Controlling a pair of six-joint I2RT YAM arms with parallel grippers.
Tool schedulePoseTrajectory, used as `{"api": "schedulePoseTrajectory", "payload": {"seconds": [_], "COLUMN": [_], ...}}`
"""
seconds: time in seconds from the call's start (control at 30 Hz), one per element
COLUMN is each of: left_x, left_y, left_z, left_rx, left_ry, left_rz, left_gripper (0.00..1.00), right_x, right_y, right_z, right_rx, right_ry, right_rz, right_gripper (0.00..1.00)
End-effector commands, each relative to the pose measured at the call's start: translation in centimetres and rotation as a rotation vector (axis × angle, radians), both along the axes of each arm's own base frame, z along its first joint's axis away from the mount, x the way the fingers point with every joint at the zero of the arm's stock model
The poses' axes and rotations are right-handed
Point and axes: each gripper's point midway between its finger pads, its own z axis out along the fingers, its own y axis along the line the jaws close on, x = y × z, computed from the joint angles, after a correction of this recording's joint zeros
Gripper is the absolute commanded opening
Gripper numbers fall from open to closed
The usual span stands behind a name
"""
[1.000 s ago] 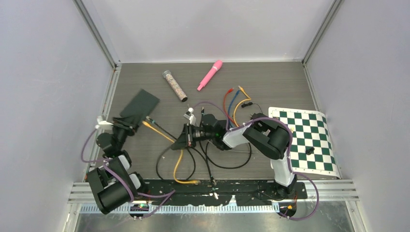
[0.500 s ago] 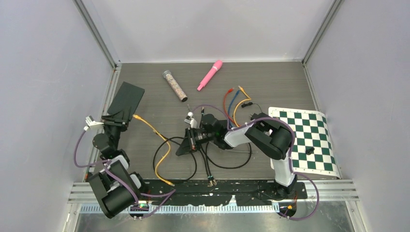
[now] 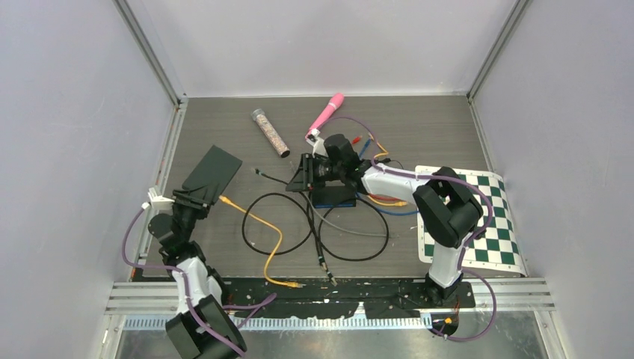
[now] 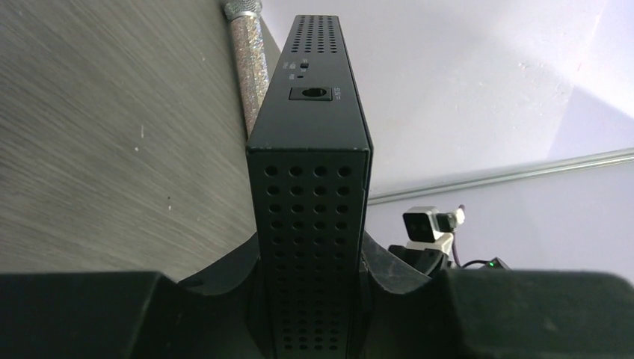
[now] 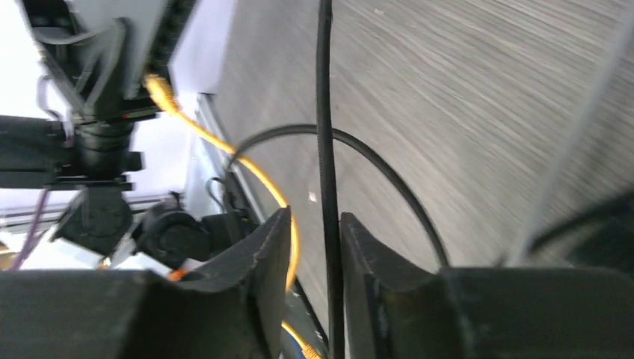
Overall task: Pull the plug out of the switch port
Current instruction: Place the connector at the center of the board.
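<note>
**Switch Braced, Cable Drawn Clear**

The left tool point(image 3: 196, 199) is clamped narrow on the black perforated metal switch box point(image 4: 308, 187), holding it tilted off the grey wood-grain table point(image 3: 419, 127), probably as an anchor against the pull. The right tool point(image 5: 318, 247) is opening around the thin black cable point(image 5: 324, 112). Its small plug point(image 3: 256, 172) hangs free between the tools, apart from the switch, so extraction looks complete. The orange cable point(image 3: 263, 226) ends just beside the switch (seating cannot be told).
</note>
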Motion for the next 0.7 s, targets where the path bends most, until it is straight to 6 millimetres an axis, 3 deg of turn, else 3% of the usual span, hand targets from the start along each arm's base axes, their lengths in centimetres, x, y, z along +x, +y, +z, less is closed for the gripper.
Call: {"api": "schedulePoseTrajectory", "payload": {"seconds": [0.0,0.1,0.17,0.3,0.47,0.67], "left_x": [-0.6,-0.9,-1.1,-1.3,-1.5,-1.6], "left_y": [-1.0,-1.4,-1.7,-2.5,-3.8,-5.5], "left_z": [0.6,-0.3,-0.6,-0.4,-0.2,-0.1], "left_rx": [0.055,0.040,0.036,0.038,0.043,0.043], "left_ry": [-0.025,0.002,0.007,0.003,-0.004,-0.016], "left_rz": [-0.047,-0.066,-0.083,-0.129,-0.191,-0.241], "left_gripper": [0.00,0.00,0.00,0.00,0.00,0.00], "right_x": [-0.6,-0.7,-1.2,-2.1,-4.4,-6.5], "right_y": [-2.3,-3.5,-3.8,-2.7,0.2,3.7], "right_z": [-3.0,-3.2,-2.2,1.6,4.9,6.5], "right_rx": [-0.137,-0.198,-0.182,-0.062,0.091,0.271], "right_ry": [0.019,-0.007,-0.037,-0.108,-0.116,-0.005], "right_rz": [-0.019,-0.036,-0.024,0.036,0.150,0.232], "right_gripper": [0.44,0.48,0.50,0.50,0.52,0.62]}}
